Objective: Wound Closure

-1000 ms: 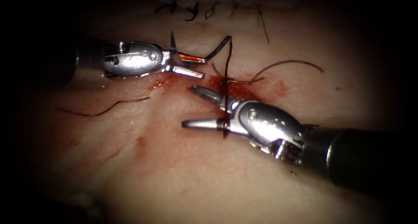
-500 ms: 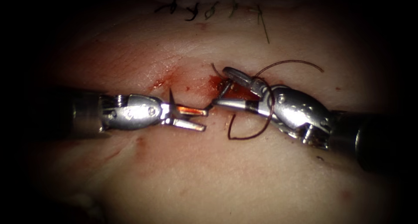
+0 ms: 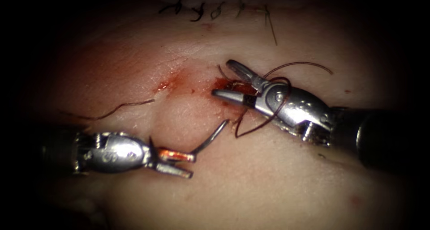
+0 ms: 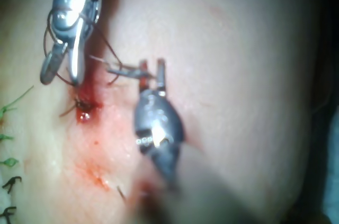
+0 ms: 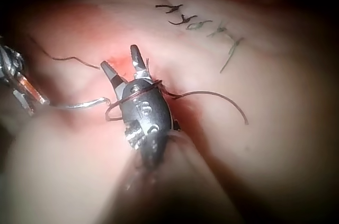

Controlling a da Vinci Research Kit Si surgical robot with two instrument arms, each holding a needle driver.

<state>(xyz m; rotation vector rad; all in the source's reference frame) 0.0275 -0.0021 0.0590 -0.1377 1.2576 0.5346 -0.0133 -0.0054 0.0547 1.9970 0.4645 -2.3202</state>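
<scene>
Left end effector [image 3: 186, 163] near left of the cut [image 3: 179, 80], clenched on the needle [image 3: 209, 138] partway along; needle clear of the tissue [image 3: 251, 185], tail end up toward the wound. Right end effector [image 3: 226, 80] released, jaws spread over the red fluid [image 3: 221, 83], gripping nothing, with thread [image 3: 264, 125] looped round its wrist. Likely trouble: loop snagging on the spread jaws and dragging at the stitch; needle swivelling in the grip.

The light falls bright in the middle and fades to a dark border; no wall or furniture is visible.
</scene>
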